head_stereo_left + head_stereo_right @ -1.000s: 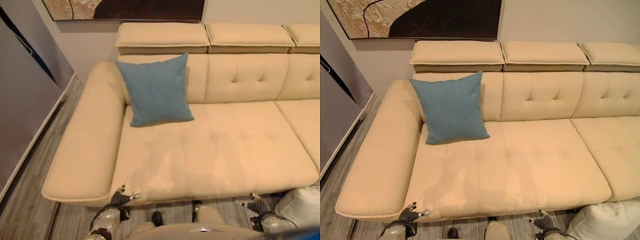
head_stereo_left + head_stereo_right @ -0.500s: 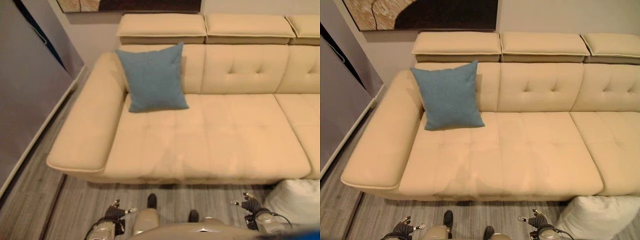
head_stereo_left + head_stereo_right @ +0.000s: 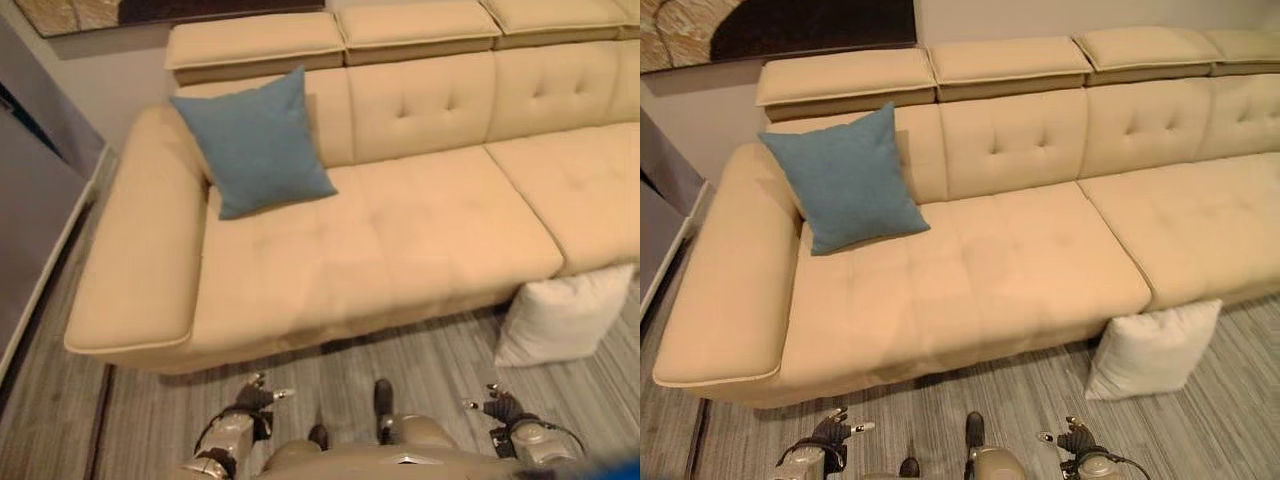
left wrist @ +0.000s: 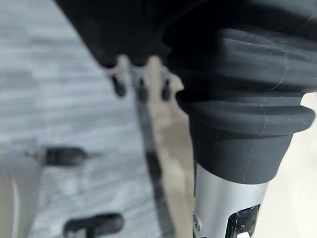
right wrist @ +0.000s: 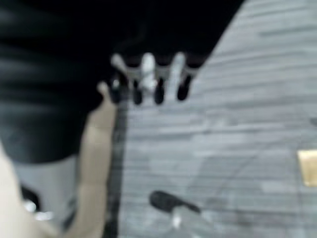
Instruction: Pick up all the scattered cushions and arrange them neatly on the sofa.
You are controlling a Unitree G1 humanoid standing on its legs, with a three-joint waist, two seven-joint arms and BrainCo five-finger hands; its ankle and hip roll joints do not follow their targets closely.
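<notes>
2 cushions in view: 1 on sofa, 1 on floor

Blue cushion (image 3: 256,143) sits on the beige sofa (image 3: 400,240), at its left end, propped upright against the backrest and just beside the left armrest (image 3: 135,250). Its lower edge rests on the seat; one corner points up toward the headrest pads (image 3: 925,68).

White cushion (image 3: 1152,349) is on the grey wood-look floor (image 3: 1030,400), leaning against the sofa's front face, below the seam where the first seat section meets the next one to the right. It stands on its lower edge, tilted slightly, touching the sofa base.

Seat between the blue cushion and the right side carries nothing else. Backrest is tufted with buttons. A framed picture (image 3: 760,30) hangs on the wall above the sofa's left end; a grey panel (image 3: 30,200) stands at far left.

Left hand (image 3: 262,390) hangs low at the bottom edge, over the floor, well apart from the sofa front and from both cushions. Its fingers (image 4: 140,87) are loosely extended, dark tips pointing down toward the floor, holding nothing.

Right hand (image 3: 1070,440) is also low at the bottom edge, over the floor, near the white cushion but not touching it. In its wrist view the fingers (image 5: 148,79) show in a row, relaxed and unclenched, nothing grasped.
</notes>
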